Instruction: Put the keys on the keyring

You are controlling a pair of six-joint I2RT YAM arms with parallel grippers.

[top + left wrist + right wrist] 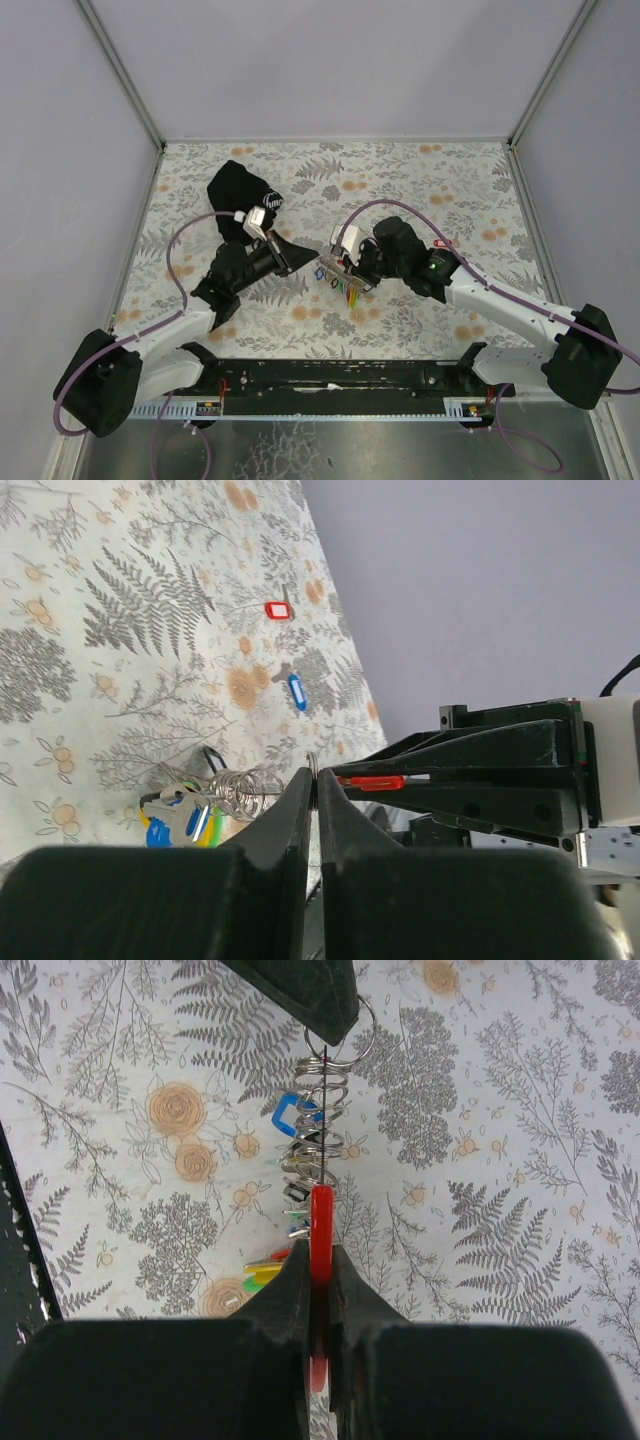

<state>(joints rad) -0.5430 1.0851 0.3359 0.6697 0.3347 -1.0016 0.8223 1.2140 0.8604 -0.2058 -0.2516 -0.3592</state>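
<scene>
The metal keyring [347, 1028] is pinched edge-on by my left gripper [316, 780], which is shut on its wire. From it hangs a stretched wire coil carrying several keys with blue, yellow and green tags [262, 1271], seen as a bundle [185, 818] in the left wrist view. My right gripper [320, 1260] is shut on a red-tagged key [320, 1222], its tip at the wire coil. In the top view both grippers, left [303, 258] and right [350, 262], meet at mid-table above the keys [342, 287].
A black cloth pouch [244, 192] lies at the back left. A loose red-tagged key [277, 609] and a blue-tagged key [296, 690] lie on the floral tablecloth beyond the grippers. The red one [443, 243] sits beside the right arm.
</scene>
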